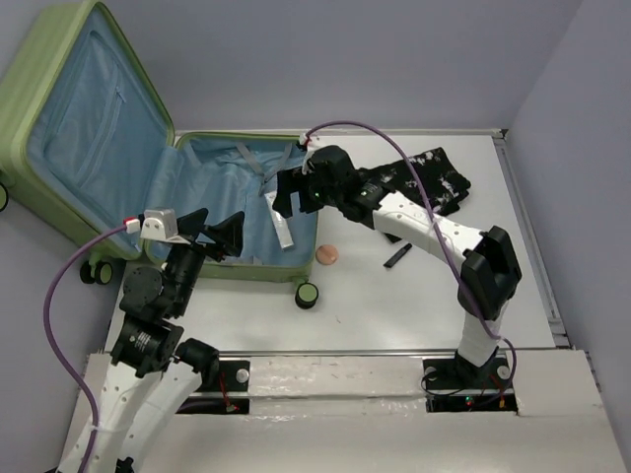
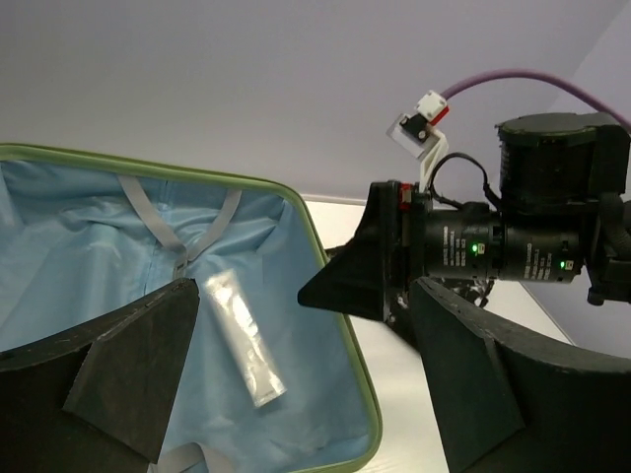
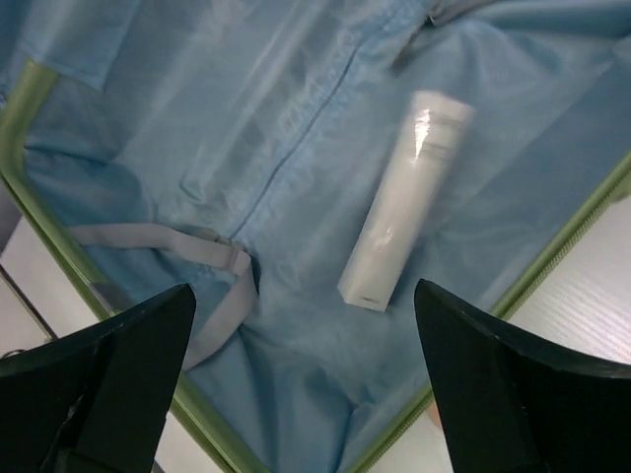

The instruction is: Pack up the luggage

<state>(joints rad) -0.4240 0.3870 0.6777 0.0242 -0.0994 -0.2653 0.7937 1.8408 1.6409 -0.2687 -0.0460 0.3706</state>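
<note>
The light-green suitcase (image 1: 59, 148) lies open at the back left, lid leaning up, blue lining (image 1: 222, 187) showing. A white tube (image 1: 280, 223) lies in the base half near its right rim; it also shows in the left wrist view (image 2: 243, 341) and the right wrist view (image 3: 404, 197). My right gripper (image 1: 294, 192) hovers open and empty just above the tube (image 3: 306, 296). My left gripper (image 1: 221, 236) is open and empty over the base's front rim (image 2: 301, 335), aimed toward the tube and the right gripper.
A black-and-white patterned cloth (image 1: 434, 179) lies at the back right. A small peach round object (image 1: 327, 254) and a black marker (image 1: 397, 257) lie on the white table (image 1: 394, 305). A suitcase wheel (image 1: 308, 295) sticks out at the front. Grey straps (image 3: 168, 236) lie inside.
</note>
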